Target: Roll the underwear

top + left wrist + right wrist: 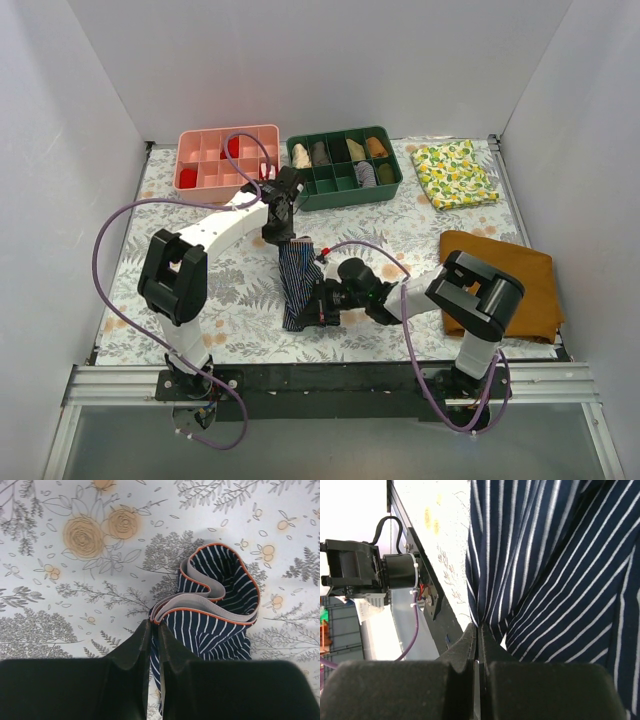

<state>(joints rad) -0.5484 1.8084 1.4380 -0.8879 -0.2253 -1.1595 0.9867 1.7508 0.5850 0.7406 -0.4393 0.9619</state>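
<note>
The underwear [297, 283] is dark navy with thin pale stripes and a grey, orange-edged waistband. It hangs stretched between both grippers over the middle of the table. My left gripper [279, 236] is shut on the waistband end [200, 611], which loops open beyond its fingertips [155, 627]. My right gripper [322, 305] is shut on the lower hem, where striped cloth [555, 570] fills the right wrist view above the pinched fingers [478, 632].
A green tray [345, 166] with rolled garments and a pink tray [226, 157] stand at the back. A lemon-print cloth [455, 172] lies back right, a mustard-brown cloth [510, 280] at the right. The black rail [320, 383] runs along the near edge.
</note>
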